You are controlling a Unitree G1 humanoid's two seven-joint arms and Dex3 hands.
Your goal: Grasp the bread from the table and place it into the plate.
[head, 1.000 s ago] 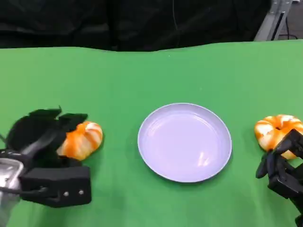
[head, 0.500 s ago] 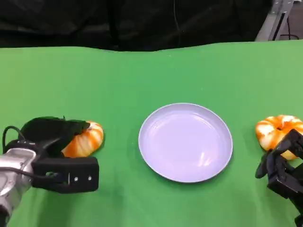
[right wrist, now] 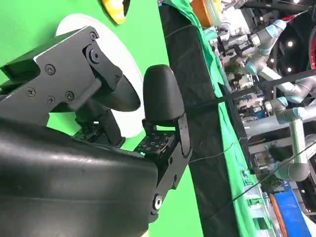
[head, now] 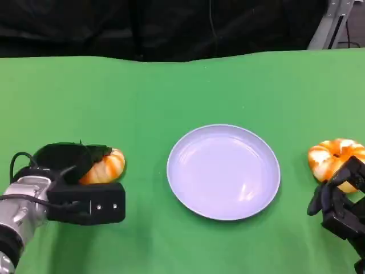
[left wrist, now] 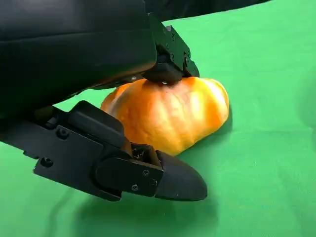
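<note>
Left bread: a glossy orange-and-white ridged bread roll (head: 104,166) lies on the green cloth-covered counter (head: 171,91), well left of the plate; in the left wrist view (left wrist: 170,114) its underside rests on the cloth.
Left robot hand: the black left robot hand (head: 71,180) is open around this roll. In the left wrist view an upper finger (left wrist: 170,54) presses on the top of the roll and a lower finger (left wrist: 163,178) reaches along the cloth in front of it, so the bread sits between them.
Left forearm: the silver left forearm (head: 17,214) enters from the lower left corner of the head view, with a black cable looped at the wrist.
Plate: a round, pale lavender shallow plate (head: 223,172) sits near the middle of the counter, with nothing on it.
Right bread: a second orange-and-white ridged bread roll (head: 331,157) lies at the right edge of the counter, well apart from the plate.
Right robot hand: the black right robot hand (head: 339,202) sits just in front of the right roll, fingers partly curled and apart, holding nothing; whether it touches the roll cannot be told. In the right wrist view (right wrist: 143,106) its fingers stand apart over the green cloth.
Background: a black curtain (head: 171,25) hangs behind the counter's far edge.
</note>
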